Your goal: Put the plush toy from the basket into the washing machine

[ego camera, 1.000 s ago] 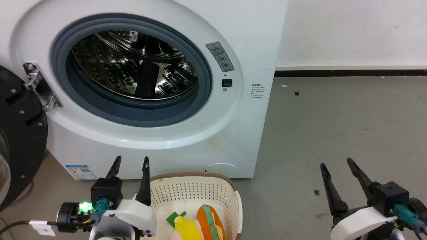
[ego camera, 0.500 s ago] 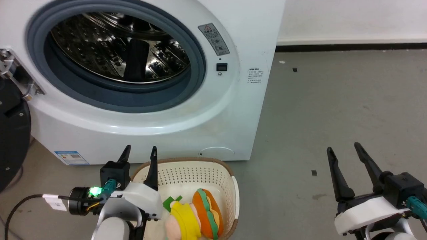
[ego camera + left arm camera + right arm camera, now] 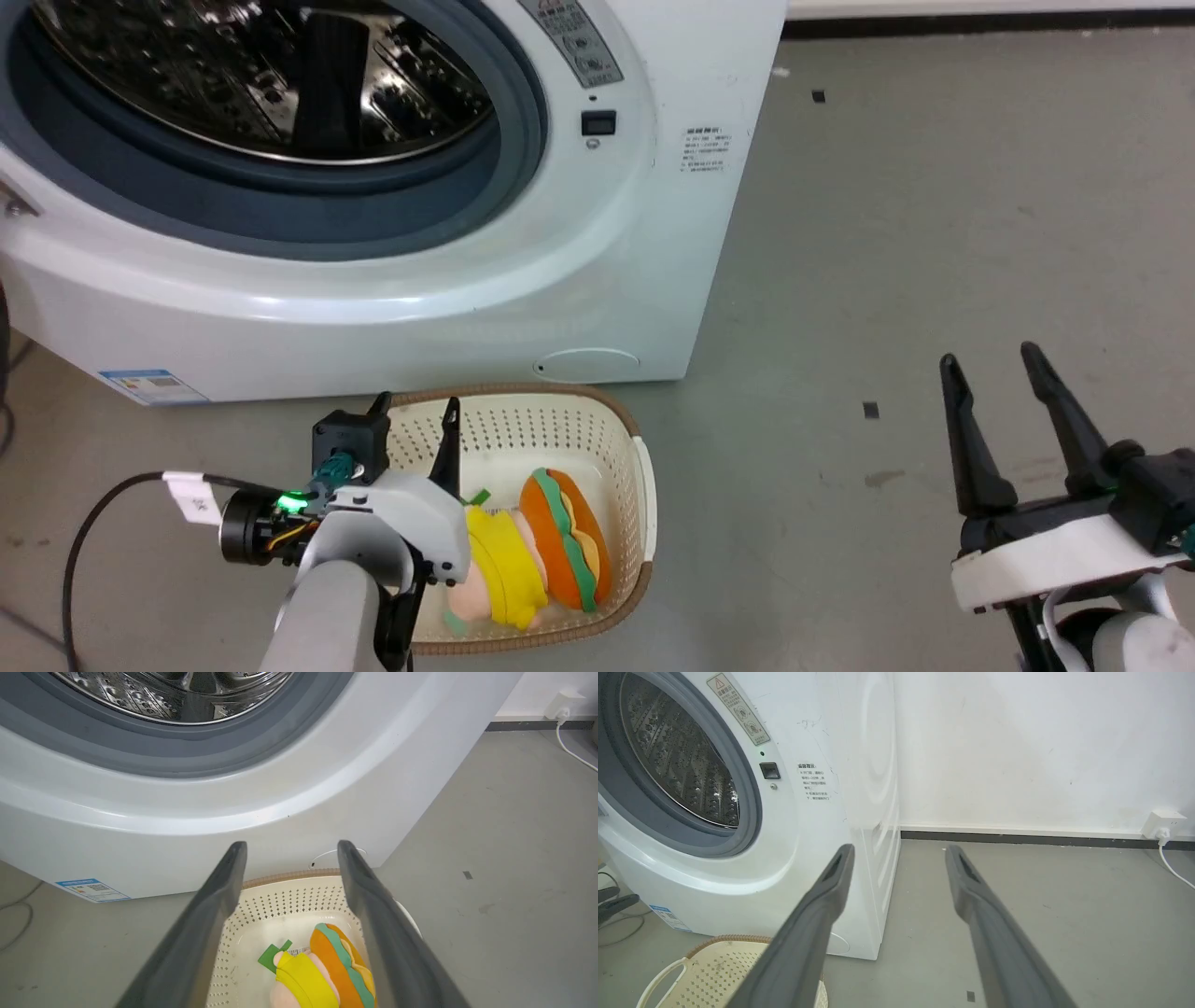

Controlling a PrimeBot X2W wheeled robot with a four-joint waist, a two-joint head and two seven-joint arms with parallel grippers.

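Tilting lower, the head camera now takes in more grey floor (image 3: 887, 233) before the washing machine (image 3: 560, 280) (white wall (image 3: 1017, 742) behind). Lying in the basket (image 3: 644, 485), the plush toy (image 3: 551, 532) shows an orange burger striped green and yellow clothes. Left gripper (image 3: 416, 399) and right gripper (image 3: 988, 355) both gape, empty

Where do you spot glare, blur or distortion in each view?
Head view: glints on the steel drum, a light streak across the washing machine. Left wrist view: the left gripper looks soft, close to the lens. Right wrist view: the wide lens bows the washing machine's side.
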